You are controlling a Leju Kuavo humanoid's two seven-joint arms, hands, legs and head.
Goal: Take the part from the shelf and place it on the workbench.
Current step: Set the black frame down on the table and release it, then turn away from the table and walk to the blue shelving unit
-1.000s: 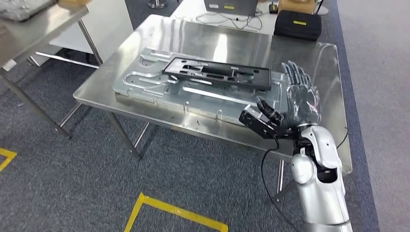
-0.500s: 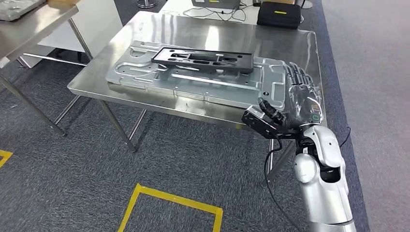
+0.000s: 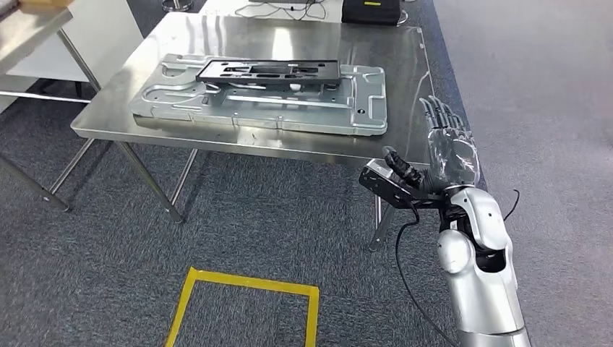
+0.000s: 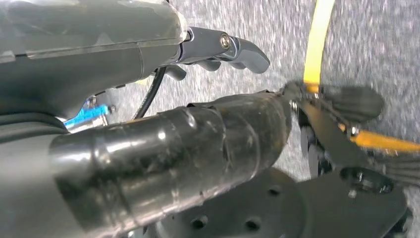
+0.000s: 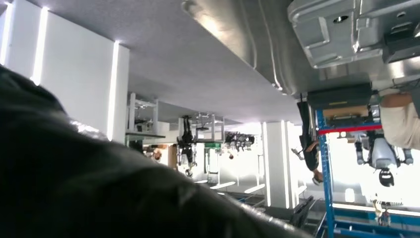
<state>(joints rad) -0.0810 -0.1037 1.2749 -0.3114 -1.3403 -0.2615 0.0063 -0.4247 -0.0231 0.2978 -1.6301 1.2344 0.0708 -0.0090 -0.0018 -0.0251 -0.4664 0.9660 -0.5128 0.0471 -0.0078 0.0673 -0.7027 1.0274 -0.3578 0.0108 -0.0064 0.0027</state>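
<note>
Fingers (image 3: 439,116) of the right hand (image 3: 449,148) are seen extended and spread, grasping nothing. Ahead of those fingers and to their left, the black part (image 3: 269,70) is found lying on a grey metal plate (image 3: 260,103) on the workbench (image 3: 303,47). The left hand (image 4: 163,144) appears empty, its fingers loosely extended. A risk is judged: the raised fingers could catch the bench edge beside them if lowered during a turn, jolting the part.

Bare workbench (image 3: 405,87) strip beside plate (image 3: 260,108); seemingly unobstructed
</note>
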